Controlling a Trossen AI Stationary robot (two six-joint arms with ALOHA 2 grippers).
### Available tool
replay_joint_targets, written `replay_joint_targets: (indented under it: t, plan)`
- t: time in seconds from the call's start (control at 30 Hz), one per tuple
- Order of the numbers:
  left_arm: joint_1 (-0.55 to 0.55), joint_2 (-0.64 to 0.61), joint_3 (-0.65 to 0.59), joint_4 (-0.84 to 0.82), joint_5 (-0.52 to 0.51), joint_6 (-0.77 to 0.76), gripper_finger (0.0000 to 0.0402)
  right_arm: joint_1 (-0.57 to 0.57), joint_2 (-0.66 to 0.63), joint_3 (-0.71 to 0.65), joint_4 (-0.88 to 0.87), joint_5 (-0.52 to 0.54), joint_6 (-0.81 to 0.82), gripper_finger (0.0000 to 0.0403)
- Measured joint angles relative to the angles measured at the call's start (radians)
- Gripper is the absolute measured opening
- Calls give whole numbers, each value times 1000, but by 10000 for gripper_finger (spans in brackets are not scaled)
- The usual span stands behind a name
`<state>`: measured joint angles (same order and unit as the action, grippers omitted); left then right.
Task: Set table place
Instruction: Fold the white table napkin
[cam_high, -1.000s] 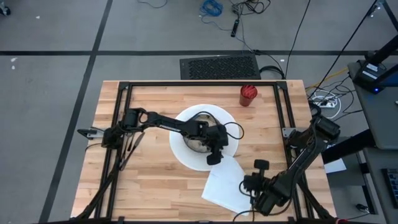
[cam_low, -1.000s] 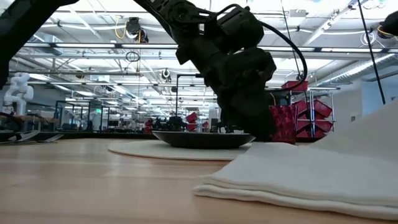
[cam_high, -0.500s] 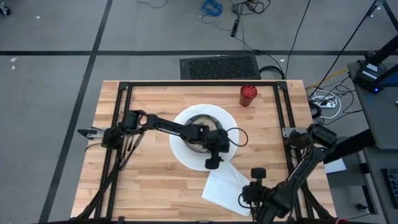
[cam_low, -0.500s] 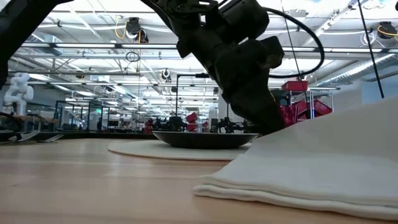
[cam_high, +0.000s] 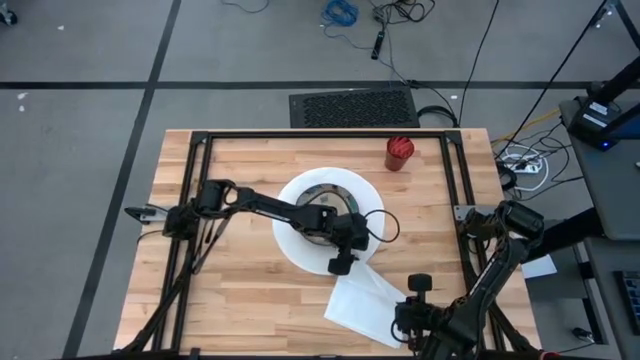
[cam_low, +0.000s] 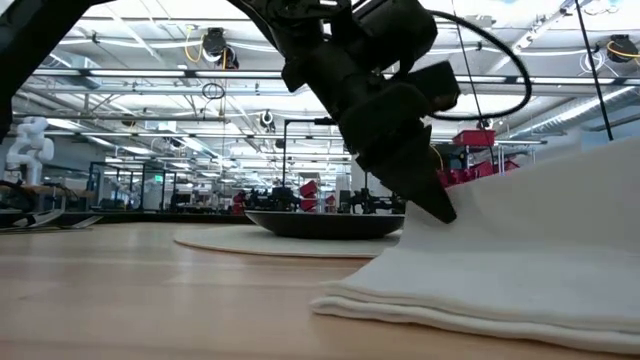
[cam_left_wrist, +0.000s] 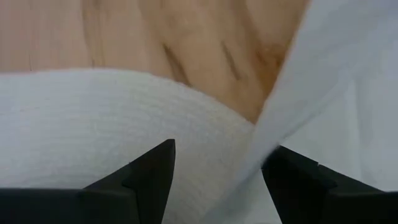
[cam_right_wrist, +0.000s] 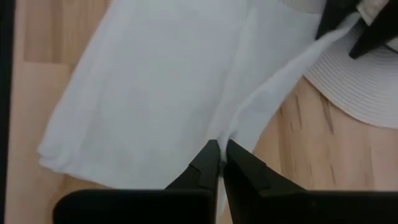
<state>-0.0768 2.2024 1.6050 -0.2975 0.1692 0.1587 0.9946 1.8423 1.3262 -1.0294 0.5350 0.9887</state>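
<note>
**Q:** so what are your claws doing rn?

**A:** My left gripper (cam_high: 340, 264) has its jaws about half open, nothing in them. The tips sit at the near edge of the round white mat (cam_high: 290, 240), right where a corner of the napkin (cam_high: 368, 300) comes up against it. From my left wrist I see the mat's ribbed weave between my fingers (cam_left_wrist: 149, 174) and the napkin edge crossing in front, bare wood beyond.

**Q:** and the right one?

**A:** Right gripper (cam_right_wrist: 219, 155) is clenched tight, pinching the napkin. That corner is pulled up off the wood; in the low view the cloth rises toward the right while the rest lies flat in folded layers.

**Q:** where's everything else?

**A:** A dark bowl (cam_low: 325, 222) sits on the mat, mid table (cam_high: 250, 300). My left arm reaches over it from the left side. A red cup (cam_high: 399, 153) stands near the far right corner, well apart from the mat. The napkin lies near-right of the mat, its far corner touching the mat's rim.
</note>
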Motion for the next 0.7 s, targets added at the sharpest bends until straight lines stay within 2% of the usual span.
replay_joint_targets:
  t: [0.23,0.33,0.7]
  plan:
    - [-18,-3,0,-66,6,8,216,9,0,0,-103,-3,71,0]
    - [-17,-3,0,-120,6,5,200,9,0,0,-98,-4,73,0]
    - [-17,-3,0,-62,9,-26,27,9,0,0,-104,-12,110,0]
